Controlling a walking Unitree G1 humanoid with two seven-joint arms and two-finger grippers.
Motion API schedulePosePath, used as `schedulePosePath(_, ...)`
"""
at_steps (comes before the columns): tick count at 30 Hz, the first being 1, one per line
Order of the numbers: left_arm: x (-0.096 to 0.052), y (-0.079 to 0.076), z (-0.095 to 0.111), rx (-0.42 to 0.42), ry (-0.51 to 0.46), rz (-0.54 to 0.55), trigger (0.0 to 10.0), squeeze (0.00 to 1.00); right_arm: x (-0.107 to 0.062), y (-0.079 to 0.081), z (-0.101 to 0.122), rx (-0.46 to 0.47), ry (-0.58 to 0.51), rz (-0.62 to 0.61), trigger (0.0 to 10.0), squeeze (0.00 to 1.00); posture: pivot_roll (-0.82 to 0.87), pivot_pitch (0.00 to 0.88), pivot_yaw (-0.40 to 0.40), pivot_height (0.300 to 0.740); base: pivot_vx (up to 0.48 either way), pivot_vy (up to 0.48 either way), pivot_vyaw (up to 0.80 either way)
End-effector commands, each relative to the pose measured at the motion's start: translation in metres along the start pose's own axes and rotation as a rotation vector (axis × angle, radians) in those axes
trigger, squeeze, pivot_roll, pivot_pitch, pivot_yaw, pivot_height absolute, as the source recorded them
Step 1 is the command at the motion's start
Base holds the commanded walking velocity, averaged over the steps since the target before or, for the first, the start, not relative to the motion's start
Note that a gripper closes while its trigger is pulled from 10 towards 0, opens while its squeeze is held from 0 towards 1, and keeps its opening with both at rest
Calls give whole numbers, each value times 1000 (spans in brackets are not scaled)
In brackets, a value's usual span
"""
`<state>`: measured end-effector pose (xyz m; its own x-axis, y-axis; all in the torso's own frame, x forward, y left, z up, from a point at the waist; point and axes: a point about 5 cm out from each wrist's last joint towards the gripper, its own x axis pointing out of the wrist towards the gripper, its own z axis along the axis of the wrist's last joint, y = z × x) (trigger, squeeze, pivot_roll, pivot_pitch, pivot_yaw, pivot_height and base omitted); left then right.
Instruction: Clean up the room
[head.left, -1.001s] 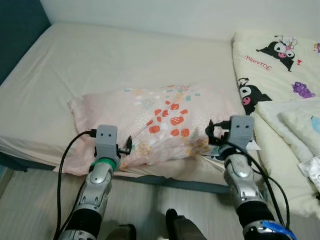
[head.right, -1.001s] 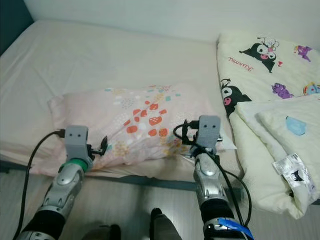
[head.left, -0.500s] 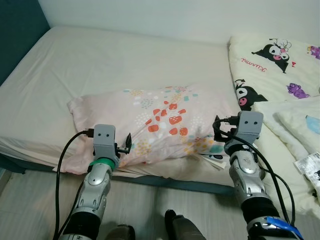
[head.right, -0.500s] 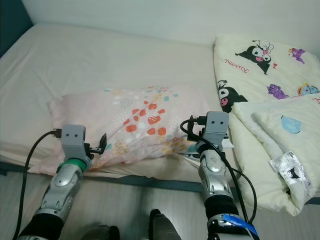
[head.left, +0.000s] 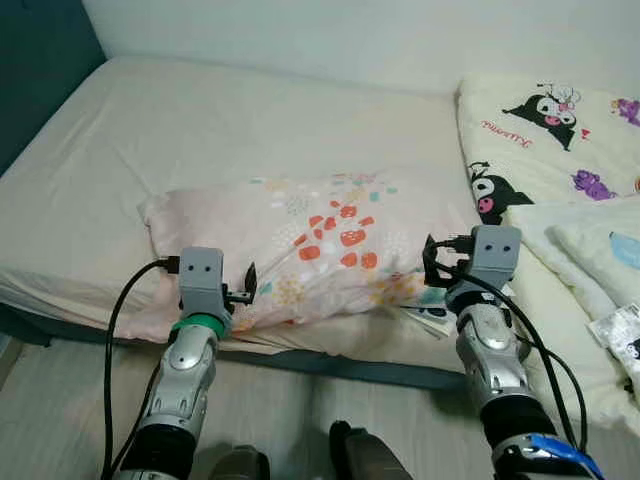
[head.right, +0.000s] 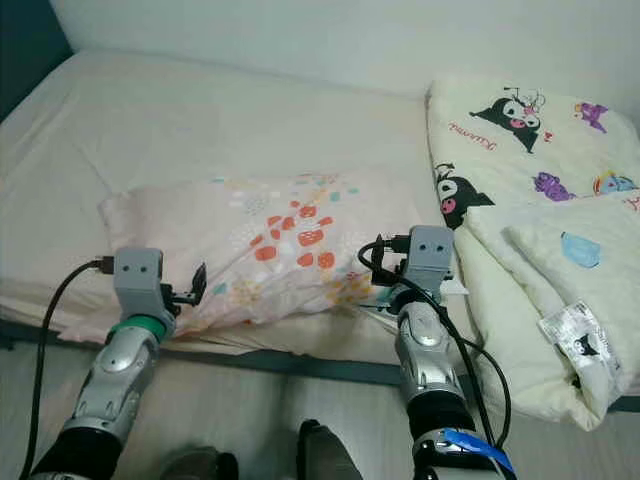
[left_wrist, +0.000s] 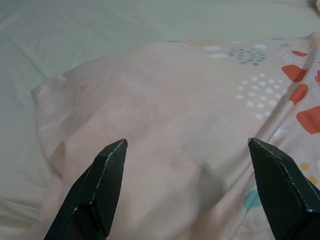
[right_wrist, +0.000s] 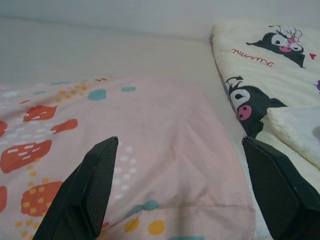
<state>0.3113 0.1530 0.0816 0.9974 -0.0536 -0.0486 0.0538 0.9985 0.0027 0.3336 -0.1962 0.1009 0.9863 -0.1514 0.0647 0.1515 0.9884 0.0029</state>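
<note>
1. Two grippers flank the pillow (head.left: 300, 250), one at each near corner, which suits a two-handed lift.
2. You see the left gripper (left_wrist: 187, 187) with fingers spread wide over the pillow's plain end.
3. You see the right gripper (right_wrist: 192, 187) equally wide over its patterned end, holding nothing.
4. The pillow lies on the bed (head.left: 200, 130), near its front edge, beside the quilt (head.left: 560, 130).

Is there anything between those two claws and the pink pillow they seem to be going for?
Nothing visible is. The left claw and the right claw are both open at the near edge of the pink pillow, with only pillow fabric between and ahead of their fingers.
</note>
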Motion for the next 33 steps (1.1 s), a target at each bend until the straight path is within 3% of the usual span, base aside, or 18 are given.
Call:
schedulePosePath(1, -5, -3, -9, -6, 29, -10, 10000, 0, -7, -5, -13, 18, 52, -25, 10000, 0, 16, 133, -8, 647, 0, 0, 0)
schedulePosePath(10, -7, -7, -11, 3, 41, -31, 10000, 0, -10, -8, -17, 17, 68, -47, 10000, 0, 23, 133, 1, 618, 0, 0, 0)
schedulePosePath(24, -7, -7, -9, 7, 37, -59, 10000, 0, -11, -7, -14, 29, 46, -54, 10000, 0, 31, 156, 4, 618, 0, 0, 0)
schedulePosePath(30, -6, -13, -2, -31, 0, -118, 10000, 0, -8, -9, -4, 32, -9, -50, 10000, 0, 26, 160, 8, 618, 0, 0, 0)
schedulePosePath(33, -2, -14, 14, -126, -69, -155, 10000, 0, -5, -23, 21, -33, -131, -117, 10000, 0, 18, 168, 11, 618, 0, 0, 0)
